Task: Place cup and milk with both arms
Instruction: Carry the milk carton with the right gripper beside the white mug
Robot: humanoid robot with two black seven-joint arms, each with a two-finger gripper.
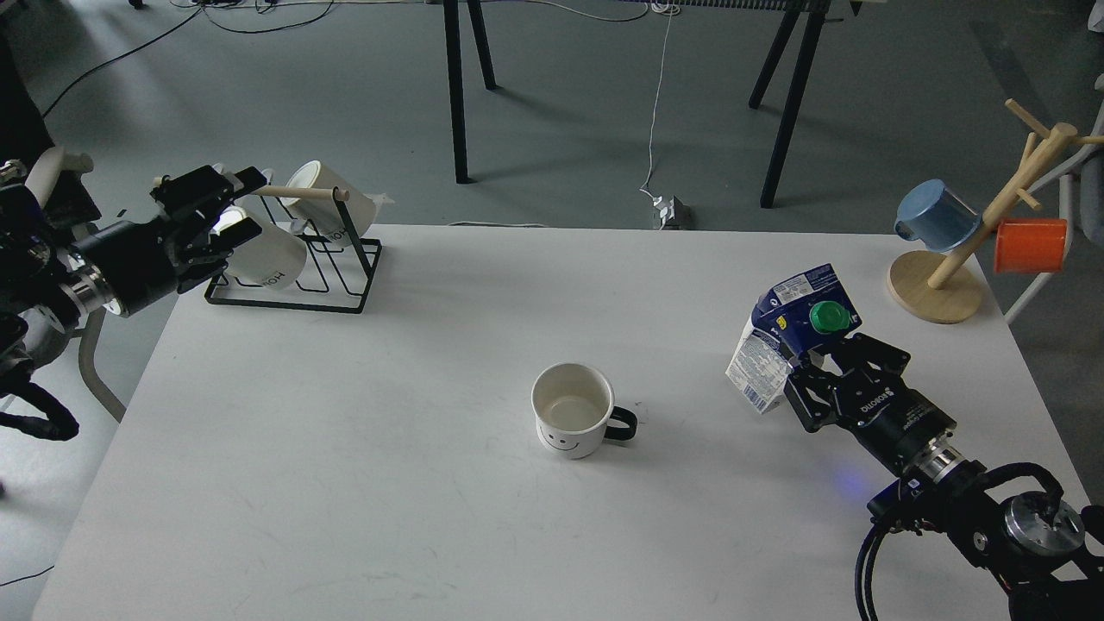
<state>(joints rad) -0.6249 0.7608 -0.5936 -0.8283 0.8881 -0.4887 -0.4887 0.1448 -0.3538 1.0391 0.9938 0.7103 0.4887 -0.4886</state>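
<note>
The cup (572,420), a white mug with a black handle and a smiley face, stands upright and empty at the middle of the white table (431,535). Its handle points right. My right gripper (818,375) is shut on the milk (789,332), a dark-blue and white carton with a green cap. The carton is tilted and held to the right of the cup, well apart from it. My left gripper (244,207) is open at the far left, its fingers beside a lettered white mug (269,256) on the rack.
A black wire rack (297,289) with two lettered white mugs stands at the back left corner. A wooden mug tree (940,285) at the back right holds a blue cup (936,216) and an orange cup (1031,246). The table's right edge is near my right arm.
</note>
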